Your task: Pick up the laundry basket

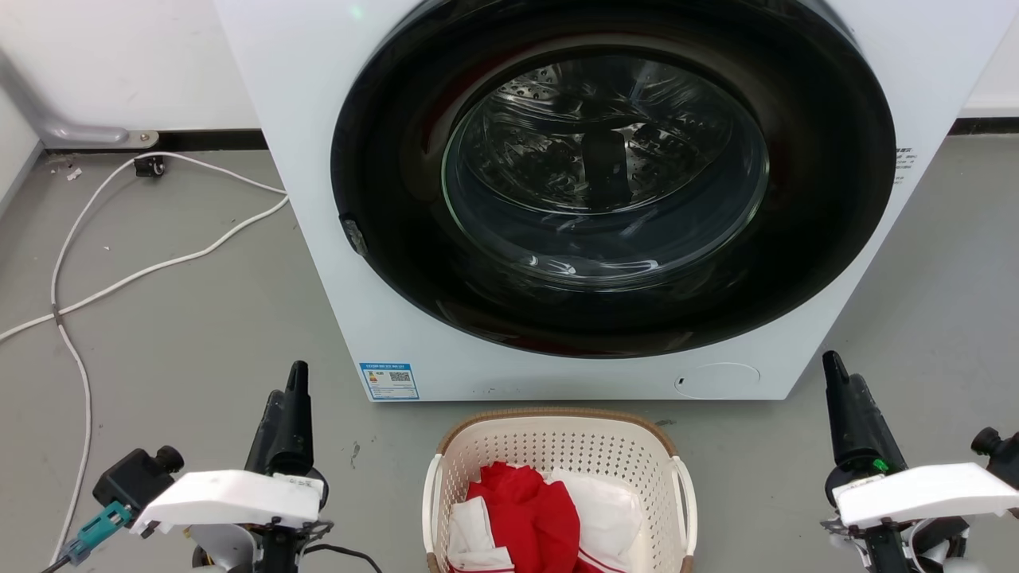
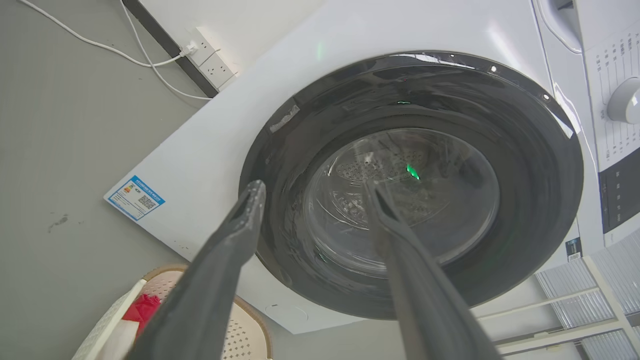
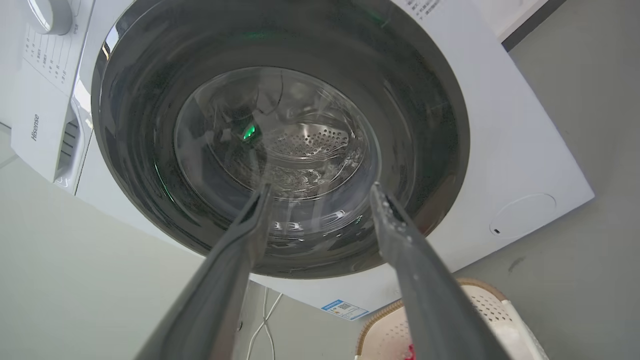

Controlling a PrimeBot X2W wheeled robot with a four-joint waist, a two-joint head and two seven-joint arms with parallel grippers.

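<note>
laundry basket (image 1: 557, 446): nearest, on the grey floor (image 1: 175, 334) at the bottom middle of the head view, just in front of the washing machine (image 1: 318, 199); it sits between the two grippers and well apart from both.
basket contents: a red garment (image 1: 529, 509) lying over white cloth (image 1: 609, 509).
left gripper (image 1: 296, 386): left of the basket, above the floor and pointing far toward the washer; the head view sees it edge-on, so the gap is hidden there.
left wrist view adds: its dark fingers (image 2: 240, 235) spread wide, holding nothing and touching nothing; a basket corner shows low on that view's left.
right gripper (image 1: 834, 374): right of the basket, in the same raised, forward-pointing pose.
right wrist view adds: its fingers (image 3: 400, 235) spread just as wide, nothing held; the basket rim sits low on that view's right.
arms: both white wrist housings at the near edge, roughly level.
white cable (image 1: 159, 267): loose on the floor, far left.
washer front: round dark door (image 1: 613, 183) with a glass centre, the drum behind it; a blue label (image 1: 388, 380) at the lower left corner.
farther, by wrist views: a power strip (image 2: 210, 60) on the wall, a dial (image 2: 625, 100), a wire rack (image 2: 590, 310) beside the washer.
</note>
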